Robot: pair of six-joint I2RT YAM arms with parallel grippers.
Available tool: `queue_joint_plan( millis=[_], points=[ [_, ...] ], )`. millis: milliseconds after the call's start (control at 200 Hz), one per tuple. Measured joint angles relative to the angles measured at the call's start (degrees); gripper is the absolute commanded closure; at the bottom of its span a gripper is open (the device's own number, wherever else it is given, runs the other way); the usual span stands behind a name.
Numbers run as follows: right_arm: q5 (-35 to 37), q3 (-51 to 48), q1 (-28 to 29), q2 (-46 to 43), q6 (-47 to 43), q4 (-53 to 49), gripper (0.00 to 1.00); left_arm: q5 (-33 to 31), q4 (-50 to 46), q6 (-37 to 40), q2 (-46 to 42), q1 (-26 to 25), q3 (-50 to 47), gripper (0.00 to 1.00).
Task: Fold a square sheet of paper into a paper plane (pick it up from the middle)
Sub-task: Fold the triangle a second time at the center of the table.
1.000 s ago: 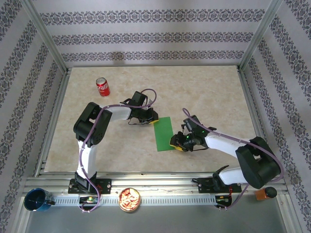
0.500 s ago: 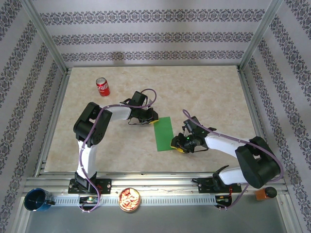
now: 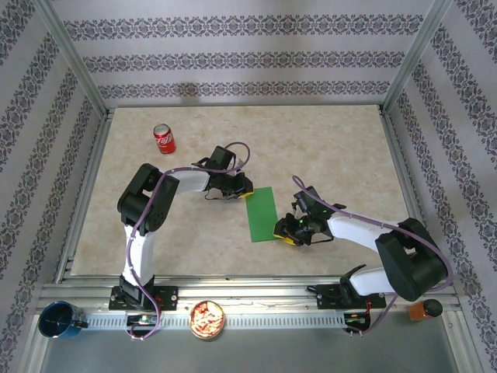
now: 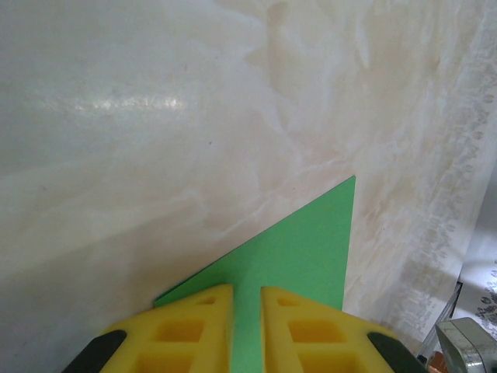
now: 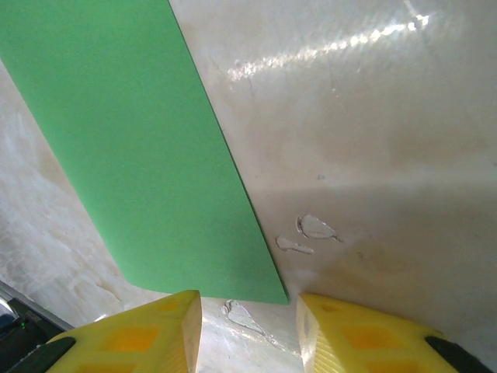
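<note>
Top external: green paper sheet [image 3: 262,214] lies flat near the middle of the desk [image 3: 326,148], a little toward the near edge. It shows as a narrow rectangle, long side running far to near, slightly tilted.

Left arm [image 3: 147,203] rises from its base at the near edge, bends at the elbow, and its forearm reaches right toward the centre. The wrist points down at the sheet's far left corner. Right arm [image 3: 365,231] folds back at the near right, its white forearm stretched left and low over the desk, ending at the sheet's near right corner.

Left wrist: left jaws are almost together with a narrow slit between them, and the yellow pads [image 4: 186,326] sit over the sheet [image 4: 303,249] corner. Green shows through the slit. Cannot tell if the pads touch the paper.

Right wrist: right jaws are clearly apart, straddling the sheet's [image 5: 132,148] corner with bare desk between the pads [image 5: 155,330]. Nothing is gripped.

Red soda can [image 3: 164,138] stands upright near the far left corner, well apart from both arms.
</note>
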Motion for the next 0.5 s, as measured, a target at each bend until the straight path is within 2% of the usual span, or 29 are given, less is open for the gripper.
queue_joint_plan(
  millis=[500],
  points=[
    [-1.3,0.3,-0.8,0.6,1.4,0.2,0.64,0.0,0.0,0.0,0.1,0.0,0.1,0.82]
  ],
)
